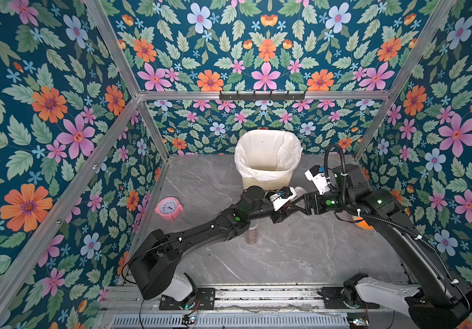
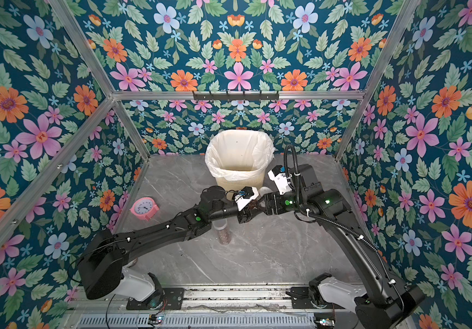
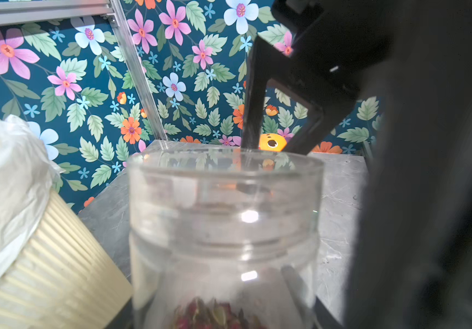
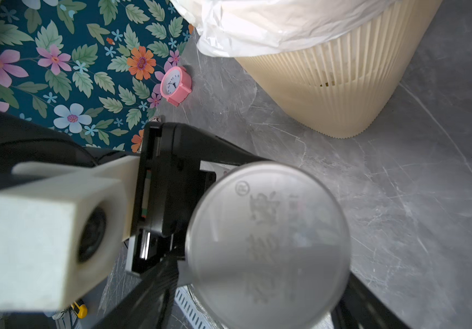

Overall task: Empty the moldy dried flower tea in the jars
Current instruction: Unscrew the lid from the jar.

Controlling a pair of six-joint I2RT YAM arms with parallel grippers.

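Before the bin (image 1: 266, 182), a narrow jar (image 1: 251, 233) of tea (image 1: 251, 239) is seen standing, in both top views alone. Nearer the bin, the wider jar (image 3: 223, 242) is pinched by the left hand (image 1: 284, 210). Its lid (image 4: 269, 242), faced only by the right wrist view, is flanked by the right hand (image 1: 297, 202); a grip cannot be told.

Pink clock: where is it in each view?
Both top views: clock at the left edge of the table, well left of the bin.
Left wrist: not in it.
Right wrist: clock on the table, apart from the bin.
Shared landmark: the bin, in all four views.
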